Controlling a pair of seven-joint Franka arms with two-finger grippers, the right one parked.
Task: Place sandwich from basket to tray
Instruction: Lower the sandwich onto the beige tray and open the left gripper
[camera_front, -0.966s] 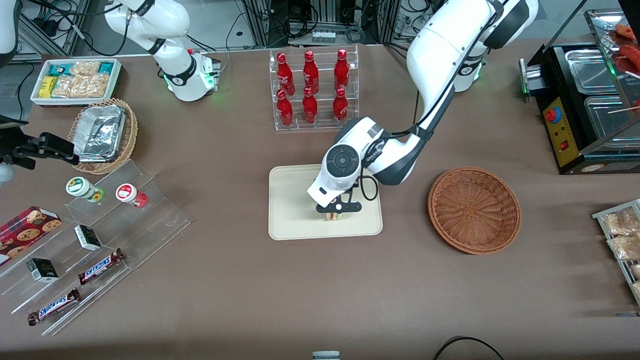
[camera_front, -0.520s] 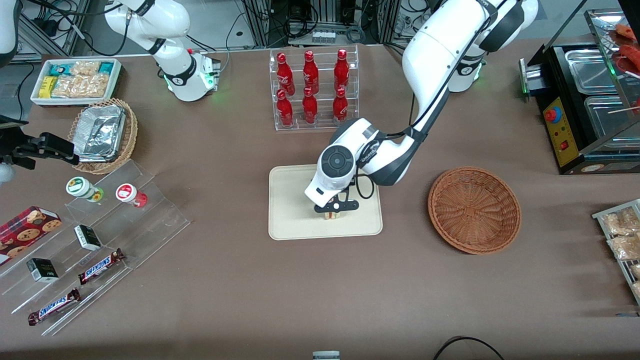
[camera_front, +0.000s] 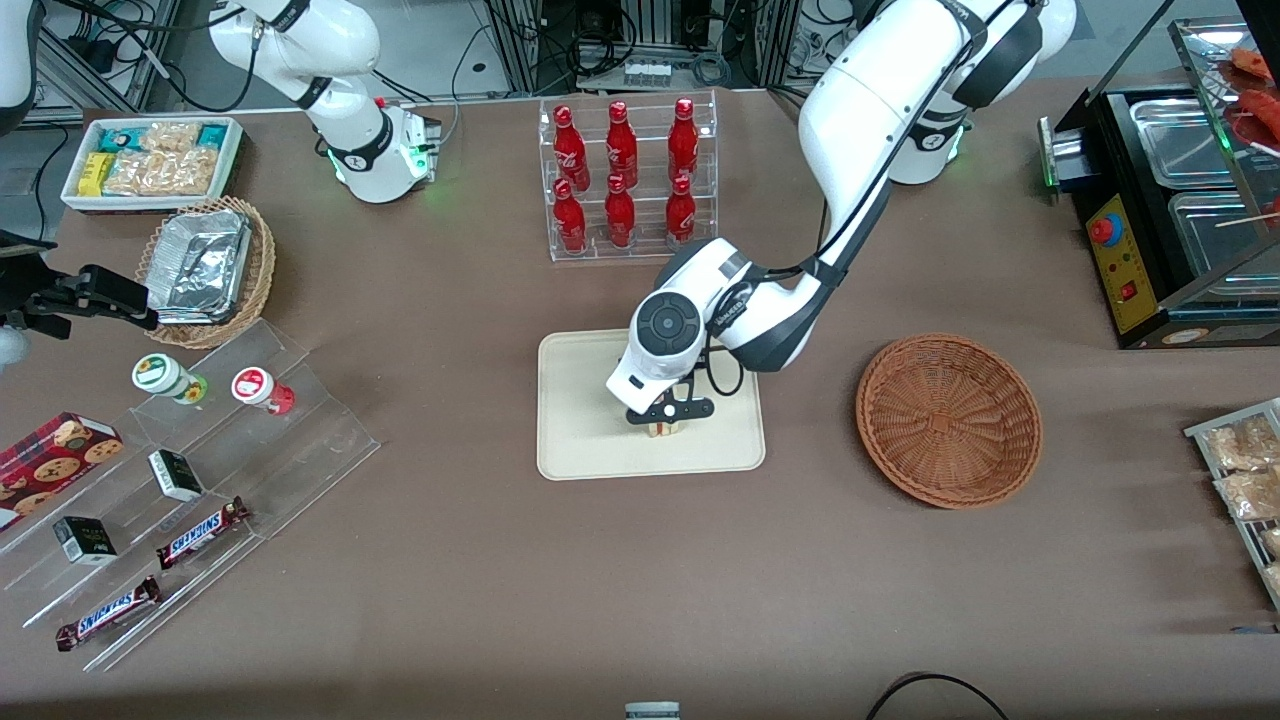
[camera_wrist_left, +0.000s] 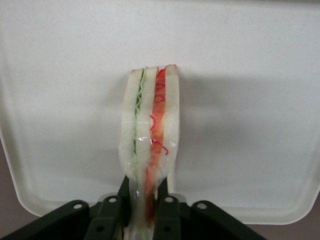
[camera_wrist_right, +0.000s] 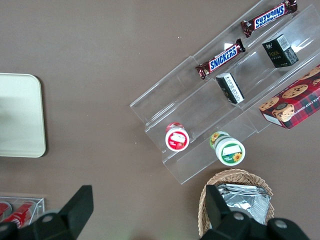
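Item, sandwich (camera_wrist_left: 150, 145): I have it clamped between the two dark fingers (camera_wrist_left: 119, 200) of the gripper (camera_front: 662, 424), which is clenched on the bread faces at one end of the wedge. The rest of it sticks straight out from the fingertips, layered edge toward the wrist camera, green filling on one side and red on the other.

Item, tray (camera_front: 585, 440): directly under the gripper. In the front view I see the sandwich (camera_front: 661, 429) over the tray's half nearer the front camera, closer to the edge that faces the basket, well inside the rim. Whether its lower end touches the tray floor I cannot tell.

Item, basket (camera_front: 948, 420): empty, well apart, toward the working arm's end of the table.

Judgement: the sandwich's long axis runs in line with the fingers, so what remains is a short lowering and letting go.
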